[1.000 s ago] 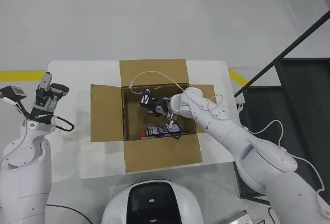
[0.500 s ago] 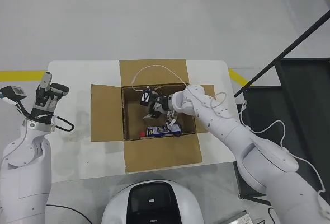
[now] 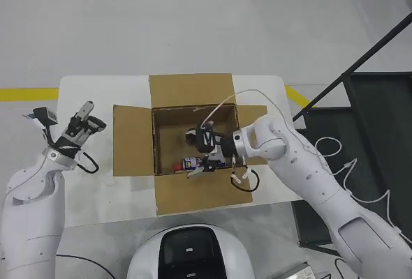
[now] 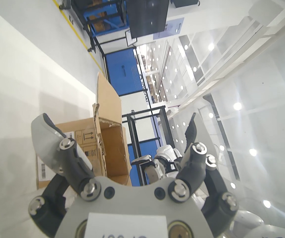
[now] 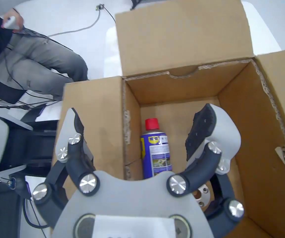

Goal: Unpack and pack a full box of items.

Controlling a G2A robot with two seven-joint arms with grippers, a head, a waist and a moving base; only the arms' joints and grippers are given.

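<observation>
Moved: the right gripper [image 5: 138,113] has swung across the inside of the box [image 5: 182,38] and now hangs over the spray can [image 5: 154,147]. The left gripper [image 4: 117,125] has tipped in nearer the table [image 3: 94,91].
Spray can: lies on its side on the box floor, tight against one wall, below the right jaws and roughly between them, red cap pointing away from the wrist.
Box: open, all flaps folded out. The wall beside the can also runs between the right jaws.
Right jaws: spread wide, holding nothing. One finger sits over the box floor, the other over the flap outside that wall.
Left jaws: spread wide, empty, well apart from the box and pointing up into the room.
Step in hand: rising away after setting a small round part down in the box, by the look of it.
Doing it well: keep the jaws open and lift both fingers clear of the wall and the can. There's little room on the wall side.
</observation>
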